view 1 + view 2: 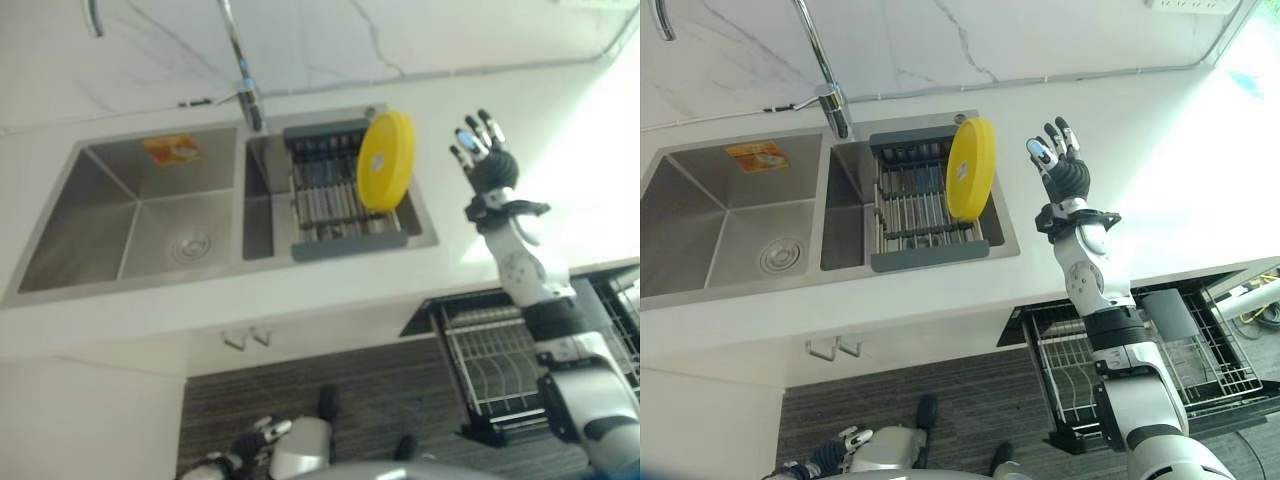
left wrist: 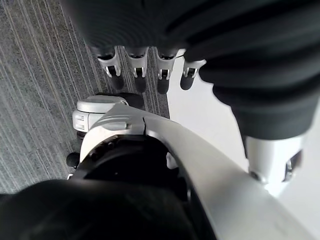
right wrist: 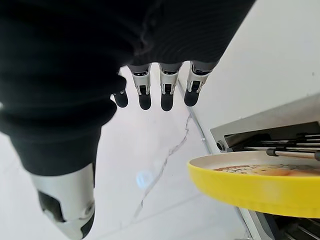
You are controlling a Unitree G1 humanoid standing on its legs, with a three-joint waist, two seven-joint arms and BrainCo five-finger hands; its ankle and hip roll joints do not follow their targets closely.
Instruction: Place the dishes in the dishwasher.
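Note:
A yellow plate (image 1: 386, 160) stands on edge at the right end of the grey drying rack (image 1: 340, 192) in the sink's right basin. In the right wrist view the yellow plate (image 3: 255, 182) shows close by, apart from the fingers. My right hand (image 1: 1060, 166) is raised over the white counter just right of the plate, open with fingers spread, touching nothing. My left hand (image 1: 258, 437) hangs low by the floor, fingers relaxed and holding nothing; its fingers (image 2: 137, 75) show over the dark floor. The dishwasher's lower rack (image 1: 1072, 370) is pulled out below the counter at the right.
The double steel sink (image 1: 140, 215) has an empty left basin with a drain and an orange sticker. A tall faucet (image 1: 243, 75) rises behind it. White counter (image 1: 1160, 180) spreads to the right. Cabinet fronts (image 1: 90, 410) stand below, over grey striped floor.

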